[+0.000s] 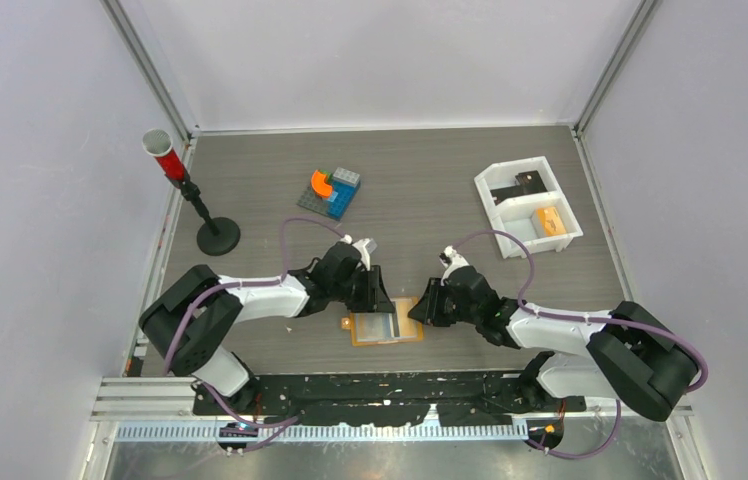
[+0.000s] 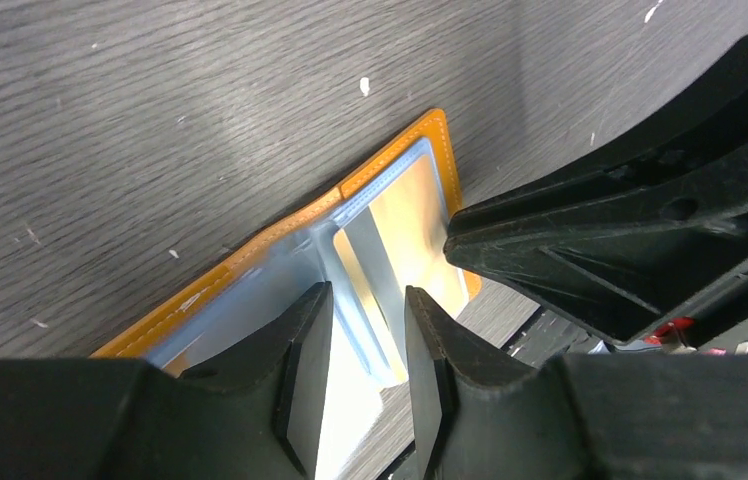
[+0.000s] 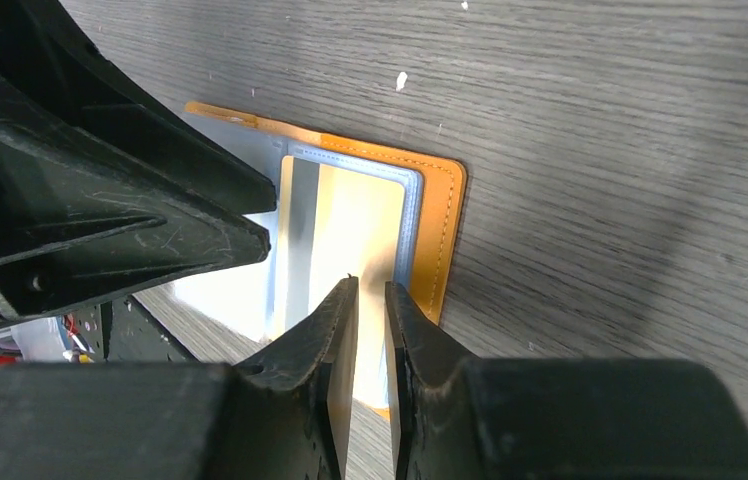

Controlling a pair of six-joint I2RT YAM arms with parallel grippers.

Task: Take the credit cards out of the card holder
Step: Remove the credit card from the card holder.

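The card holder [image 1: 385, 328] lies open and flat, sleeves up. It looks light and floppy, likely to skate on the table [image 1: 430, 190] unless pinned. Any credit cards inside would be thin, stiff and slick, best pinched at the sleeve mouth, and one shows clearly. Over the holder's left half, the left gripper [image 2: 368, 295] has its jaws slightly apart. Over the right half, the right gripper [image 3: 370, 287] has its jaws nearly together; whether they clamp anything I cannot tell.

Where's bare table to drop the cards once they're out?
Widest bare patch: mid-table, between the block pile and the white tray, beyond the card holder. Smaller one between the tray and the right arm. Crowded at near centre: left gripper and right gripper both over the holder.
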